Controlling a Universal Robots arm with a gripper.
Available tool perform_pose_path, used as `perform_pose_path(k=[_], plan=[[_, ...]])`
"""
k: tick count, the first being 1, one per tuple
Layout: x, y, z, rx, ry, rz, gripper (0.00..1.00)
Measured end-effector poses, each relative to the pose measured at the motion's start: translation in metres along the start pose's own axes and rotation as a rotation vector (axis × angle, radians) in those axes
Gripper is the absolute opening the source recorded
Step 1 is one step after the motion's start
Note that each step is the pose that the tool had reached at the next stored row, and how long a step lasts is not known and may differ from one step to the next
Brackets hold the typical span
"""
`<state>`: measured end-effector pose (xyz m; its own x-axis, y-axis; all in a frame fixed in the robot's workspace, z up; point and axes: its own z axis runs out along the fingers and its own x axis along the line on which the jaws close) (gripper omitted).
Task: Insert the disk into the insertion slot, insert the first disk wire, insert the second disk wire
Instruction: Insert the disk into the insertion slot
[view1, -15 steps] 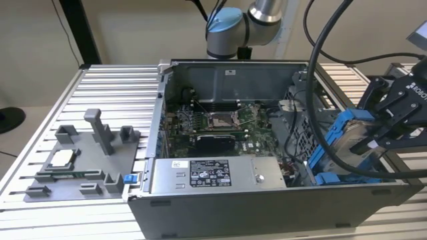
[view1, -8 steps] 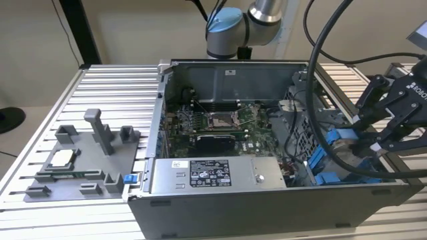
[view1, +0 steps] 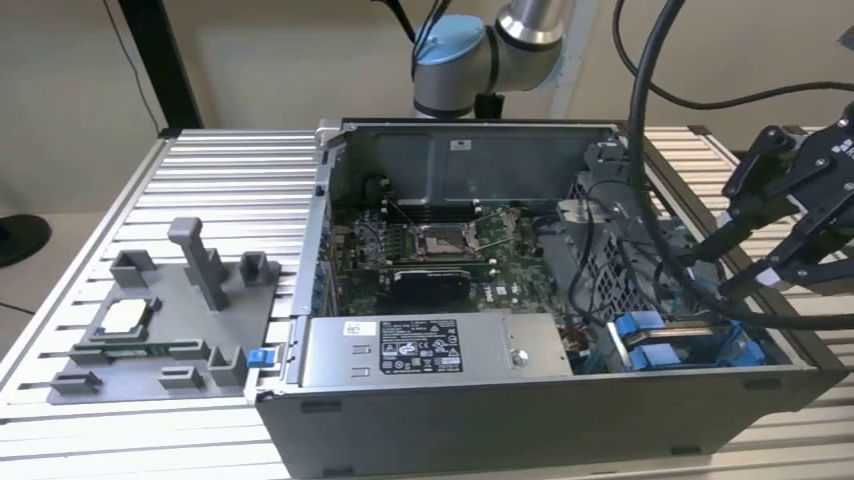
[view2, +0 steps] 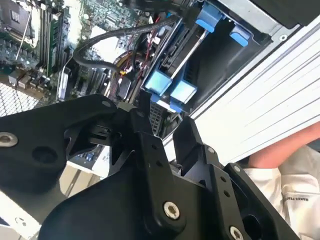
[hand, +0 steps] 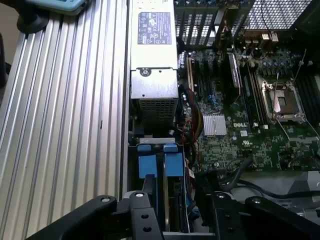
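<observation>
Your hand (hand: 180, 210) was spread open and held nothing, close to the disk (hand: 150, 166). The disk looked pushed into the computer box (view1: 534, 420). I could not tell if its wires were in.

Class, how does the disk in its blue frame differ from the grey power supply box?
The disk wears bright blue plastic; the power supply box is bare grey metal. The disk stands on edge; the power supply box lies flat, label up. The power supply box is bulkier than the disk. Both sit inside the open computer case.
</observation>
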<state>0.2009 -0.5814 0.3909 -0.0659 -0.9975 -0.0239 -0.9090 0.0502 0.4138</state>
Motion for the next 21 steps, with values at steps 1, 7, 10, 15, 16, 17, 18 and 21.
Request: perform_pose_path(k=[1, 7, 10, 15, 16, 17, 18, 21], plan=[[-0.0001, 0.0013, -0.0022, 0.0020, 0.0001, 0.000, 1.00], [-0.0068, 0.0055, -0.0019, 0.0650, -0.0032, -0.003, 1.00], [-0.0102, 0.0093, 0.0000, 0.0840, -0.0053, -0.002, 1.00], [-0.0144, 0.0201, 0.0051, 0.0878, -0.0061, -0.001, 1.00], [-0.0153, 0.0222, 0.0060, 0.0880, -0.0059, 0.000, 1.00], [-0.0161, 0.0243, 0.0070, 0.0884, -0.0054, 0.000, 1.00], [-0.0165, 0.0261, 0.0078, 0.0891, -0.0047, 0.000, 1.00], [-0.0167, 0.0323, 0.0107, 0.1001, -0.0024, 0.000, 1.00]])
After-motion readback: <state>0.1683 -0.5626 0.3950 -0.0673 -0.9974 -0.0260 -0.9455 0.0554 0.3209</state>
